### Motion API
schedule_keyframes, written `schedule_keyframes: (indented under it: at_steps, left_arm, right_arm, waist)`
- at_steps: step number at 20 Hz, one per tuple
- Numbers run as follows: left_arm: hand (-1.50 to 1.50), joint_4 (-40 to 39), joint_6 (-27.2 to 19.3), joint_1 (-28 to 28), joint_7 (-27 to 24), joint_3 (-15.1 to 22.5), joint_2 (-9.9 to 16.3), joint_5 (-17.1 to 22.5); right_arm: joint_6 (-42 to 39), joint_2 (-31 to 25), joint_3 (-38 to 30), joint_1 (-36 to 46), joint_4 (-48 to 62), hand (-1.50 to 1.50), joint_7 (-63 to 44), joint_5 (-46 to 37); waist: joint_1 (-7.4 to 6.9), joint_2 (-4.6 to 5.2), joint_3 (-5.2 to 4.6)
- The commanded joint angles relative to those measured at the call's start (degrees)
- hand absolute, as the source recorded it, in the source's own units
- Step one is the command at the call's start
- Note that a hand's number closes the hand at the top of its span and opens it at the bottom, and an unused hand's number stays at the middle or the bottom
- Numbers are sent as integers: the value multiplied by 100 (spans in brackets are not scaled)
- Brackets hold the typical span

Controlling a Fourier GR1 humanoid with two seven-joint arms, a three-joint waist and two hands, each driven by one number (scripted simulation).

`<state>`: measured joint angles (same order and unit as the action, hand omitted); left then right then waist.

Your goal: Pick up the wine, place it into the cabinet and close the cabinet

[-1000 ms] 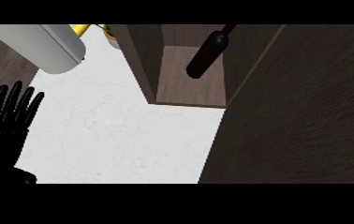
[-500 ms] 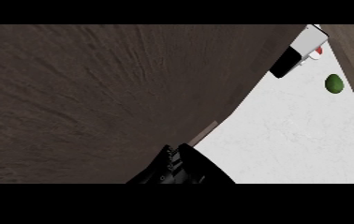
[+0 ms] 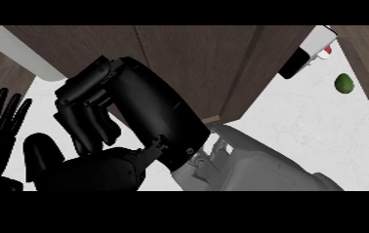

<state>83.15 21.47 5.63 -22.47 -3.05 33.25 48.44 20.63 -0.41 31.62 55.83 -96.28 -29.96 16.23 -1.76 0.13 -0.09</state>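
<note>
The wine bottle shows nowhere in the head view. The dark wood cabinet [image 3: 202, 66] fills the upper middle, its front panels flat, and no opening is visible. My right hand [image 3: 144, 115] is large and close, in front of the cabinet's lower left part. Its fingers [image 3: 83, 110] are curled downward with nothing visible in them. Its grey forearm [image 3: 252, 166] comes in from the lower right. My left hand [image 3: 10, 117] rests open at the far left edge, fingers up.
On the white counter [image 3: 302, 129] at the upper right lie a green round item [image 3: 344, 83] and a white and black object [image 3: 306, 56] with a red spot. A pale rounded object [image 3: 29, 56] sits at the upper left.
One second ago the bottle stood inside the open cabinet. The cabinet door has since swung closed, and my right hand has risen in front of the cabinet's wood front.
</note>
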Motion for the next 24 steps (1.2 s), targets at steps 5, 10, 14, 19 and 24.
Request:
schedule_keyframes:
  at_steps: [5,10,14,19,24]
  left_arm:
    - [-150,-397,213,-274,162,-381,-20,33]
    - [-150,-319,106,-325,188,-406,-210,-245]
    - [-150,-710,416,-415,68,-464,-327,-339]
    - [-150,-52,128,-323,643,-425,-328,-78]
    - [-150,-371,388,-383,415,-652,-184,-167]
  right_arm:
    - [-553,40,-716,-9,1071,150,523,596]
    - [-543,41,-655,-252,1595,150,956,406]
    - [-1219,-141,-1058,-441,2067,150,1416,338]
    - [-1658,-226,-1482,-196,2903,150,1892,293]
    - [-2112,-605,-1772,-52,3392,150,2262,308]
  waist:
    - [133,-3,7]
    - [136,-11,7]
    - [160,-5,6]
    - [108,5,10]
    - [77,39,5]
